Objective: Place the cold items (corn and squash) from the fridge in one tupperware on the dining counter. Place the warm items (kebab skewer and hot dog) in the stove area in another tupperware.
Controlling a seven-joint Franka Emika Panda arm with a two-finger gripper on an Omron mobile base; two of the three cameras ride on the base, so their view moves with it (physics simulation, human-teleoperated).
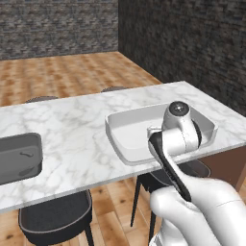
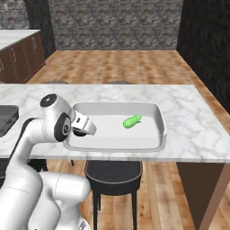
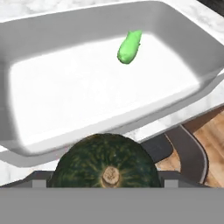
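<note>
Closest thing to my camera is the squash (image 3: 104,161), dark green and ribbed with its tan stem stub pointing right at the lens, sitting between my fingers, so my gripper (image 2: 83,126) has its jaws spread wide and pinching the squash on both sides. I'll use the white tupperware (image 2: 158,117) as my landmark for everything else. The squash hangs just outside the tupperware's near rim, over the edge of the dining counter (image 2: 193,112), with a dark stool seat (image 2: 114,175) down below it on the floor side. From the right base camera my hand sits at the near left corner of the tupperware, right at the rim; I can't tell whether it touches the rim. Inside the tupperware, toward the far right part of its floor, lies the corn (image 2: 132,121), which looks like a small bright green husked cob lying flat, well apart from the squash. The tupperware itself rests flat on the marbled counter, close to the counter's near edge. Way off to the left of the tupperware there's a second container, a dark grey one (image 1: 19,156), also on the counter. Beyond the tupperware, on the far side of the counter, two more stool tops (image 2: 119,82) peek up, then wood floor (image 2: 112,63) and dark brick walls (image 2: 112,22).
</note>
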